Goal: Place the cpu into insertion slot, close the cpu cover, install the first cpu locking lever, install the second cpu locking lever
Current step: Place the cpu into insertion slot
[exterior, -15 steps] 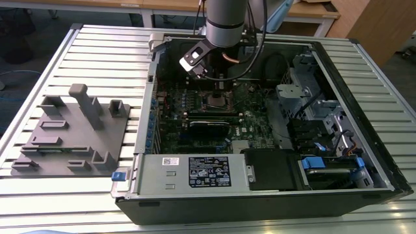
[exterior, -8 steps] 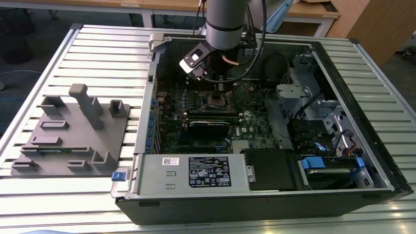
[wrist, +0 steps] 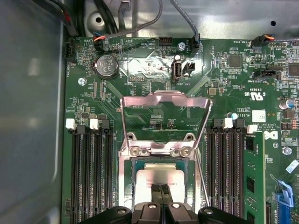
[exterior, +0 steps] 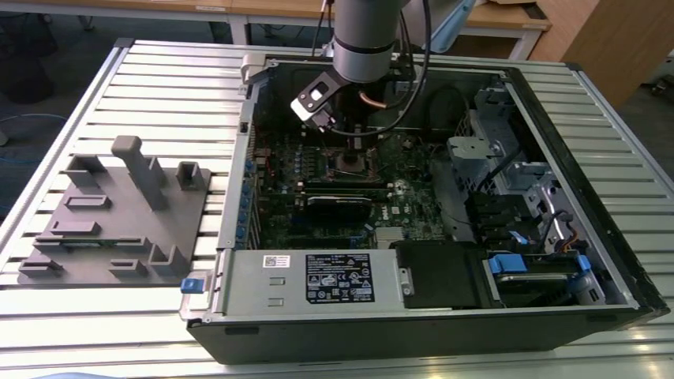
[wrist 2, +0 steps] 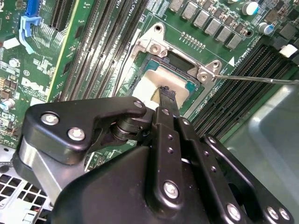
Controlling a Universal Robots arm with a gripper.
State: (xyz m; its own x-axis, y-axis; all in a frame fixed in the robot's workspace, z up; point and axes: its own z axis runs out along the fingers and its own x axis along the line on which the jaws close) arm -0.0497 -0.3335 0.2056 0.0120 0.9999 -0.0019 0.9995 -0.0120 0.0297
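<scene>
The open computer case (exterior: 421,325) holds the green motherboard (wrist: 140,70) beneath the gripper (wrist: 160,188). Just beyond its tips, the cpu cover (wrist: 163,96) stands swung open. Directly under the clenched tips, the insertion slot (wrist: 125,182) holds the cpu (wrist: 150,173).

Exterior high; both wrist views (close) share cpu (wrist: 148,175).

Ribbed silver aluminium-profile counter (exterior: 169,87); light wood-topped desks (exterior: 263,8) on pale legs behind it; light-brown wooden cabinet (exterior: 605,39) at the exterior view's right; dark grey-blue floor (exterior: 655,130) alongside; even, soft lighting.
</scene>
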